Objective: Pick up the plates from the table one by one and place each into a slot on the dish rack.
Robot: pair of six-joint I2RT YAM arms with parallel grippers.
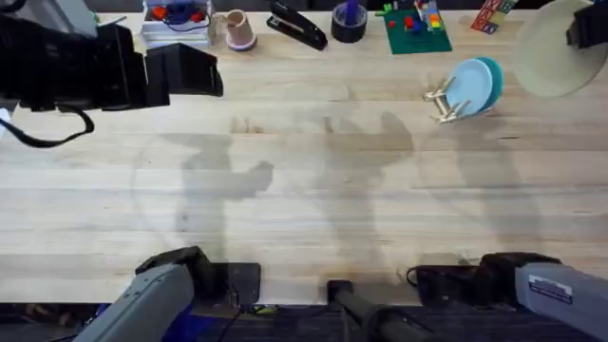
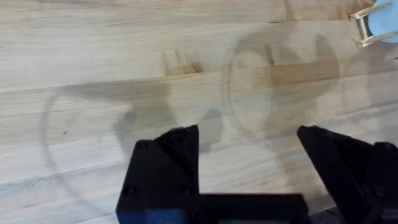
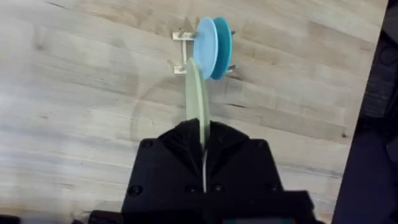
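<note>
The right jaws [image 3: 203, 146] pinch the cream plate [image 3: 197, 99] edge-on, so it can slide upright into the dish rack [image 3: 181, 51] beside the blue plates [image 3: 211, 38]. The left jaws [image 2: 249, 155] hang spread above the bare surface [image 2: 93, 56].

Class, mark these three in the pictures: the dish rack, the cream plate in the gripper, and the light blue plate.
dish rack [image 3: 180, 36]: right wrist view, on its wooden end piece.
cream plate [image 3: 197, 99]: right wrist view, on its edge above the fingers.
light blue plate [image 1: 467, 85]: overhead view, on its face.
</note>
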